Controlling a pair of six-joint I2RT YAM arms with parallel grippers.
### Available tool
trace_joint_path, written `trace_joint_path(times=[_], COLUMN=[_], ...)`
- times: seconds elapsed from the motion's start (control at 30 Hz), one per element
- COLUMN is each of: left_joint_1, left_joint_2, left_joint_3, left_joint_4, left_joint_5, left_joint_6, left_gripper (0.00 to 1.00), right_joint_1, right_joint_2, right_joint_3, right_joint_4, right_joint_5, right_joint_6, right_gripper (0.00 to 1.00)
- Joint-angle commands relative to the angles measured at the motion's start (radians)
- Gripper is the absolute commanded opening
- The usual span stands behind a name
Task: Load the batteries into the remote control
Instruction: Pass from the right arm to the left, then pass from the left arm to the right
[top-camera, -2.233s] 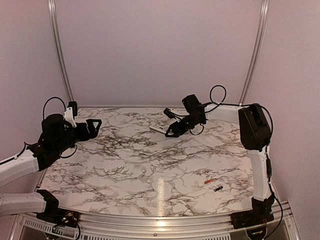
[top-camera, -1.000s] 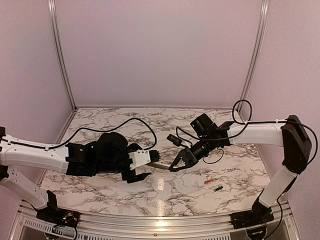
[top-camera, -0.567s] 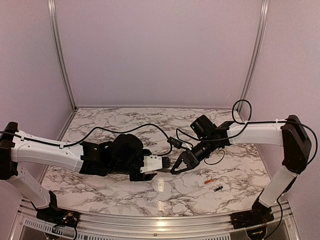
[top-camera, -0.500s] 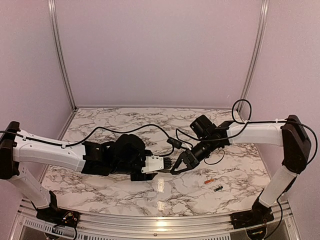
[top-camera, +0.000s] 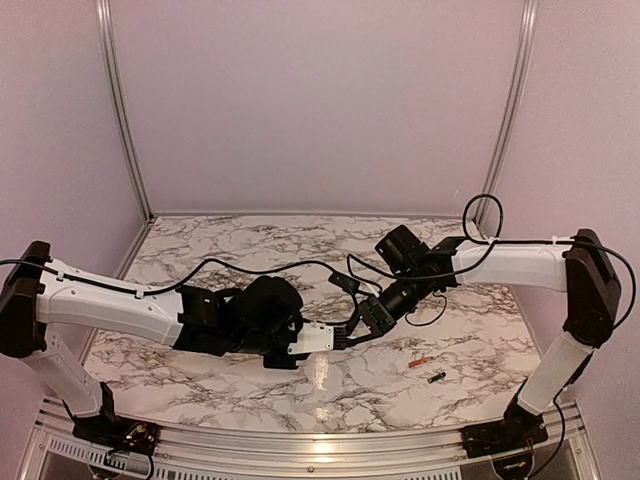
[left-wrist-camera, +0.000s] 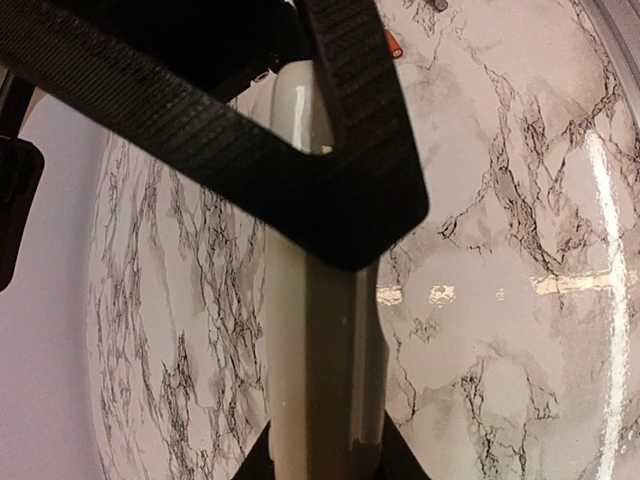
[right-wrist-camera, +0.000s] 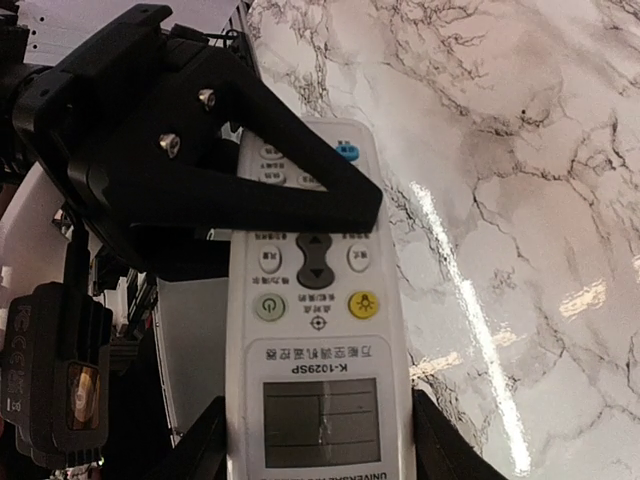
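The white remote control (right-wrist-camera: 315, 300), with its grey buttons and small screen, hangs above the marble table between both grippers. My right gripper (right-wrist-camera: 315, 440) is shut on its screen end. Over the far button end, the black left gripper (right-wrist-camera: 190, 150) is clamped. In the left wrist view the remote's beige edge (left-wrist-camera: 320, 330) runs up from my left gripper (left-wrist-camera: 325, 455), whose jaws press both its sides. In the top view the grippers (top-camera: 318, 340) (top-camera: 352, 328) meet at centre and largely hide the remote. The orange battery (top-camera: 418, 363) and the dark battery (top-camera: 437, 377) lie on the table at front right.
The marble table (top-camera: 230, 250) is walled by pale panels at the back and sides. A metal rail (top-camera: 320, 440) runs along its near edge. The right arm's black cable (top-camera: 480, 215) loops above its forearm.
The left arm swung in from the left and closed its jaws on the remote's free end. The right arm brought the remote forward from the back earlier, and now is about to let it go.
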Motion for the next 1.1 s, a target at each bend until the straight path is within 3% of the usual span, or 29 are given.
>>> trace_joint_path(times=[0.0, 0.07, 0.13, 0.27, 0.57, 0.77, 1.07], left_joint_1=[0.005, 0.007, 0.018, 0.06, 0.173, 0.204, 0.227], left_joint_2=[-0.053, -0.084, -0.127, -0.213, -0.357, -0.375, -0.339], left_joint_3=[-0.009, -0.042, -0.084, -0.128, -0.23, -0.276, -0.294], left_joint_4=[0.055, 0.093, 0.143, 0.226, 0.423, 0.589, 0.755], left_joint_5=[0.001, 0.022, 0.059, 0.181, 0.508, 0.624, 0.721], left_joint_6=[-0.08, -0.115, -0.165, -0.275, -0.552, -0.716, -0.87], left_gripper=[0.1, 0.07, 0.07, 0.08, 0.1, 0.11, 0.12], right_joint_1=[0.012, 0.01, -0.001, -0.021, -0.023, 0.006, 0.045], right_joint_2=[-0.025, -0.056, -0.095, -0.175, -0.343, -0.33, -0.267], right_joint_3=[0.048, 0.046, 0.044, 0.028, -0.026, 0.002, 0.016], right_joint_4=[0.044, 0.09, 0.142, 0.288, 0.504, 0.53, 0.67], right_joint_5=[0.012, 0.016, 0.024, 0.035, 0.061, 0.053, -0.017], right_joint_6=[-0.004, 0.016, 0.031, 0.055, 0.066, 0.042, 0.123], right_gripper=[0.56, 0.76, 0.87, 0.98, 0.99, 0.95, 0.82])
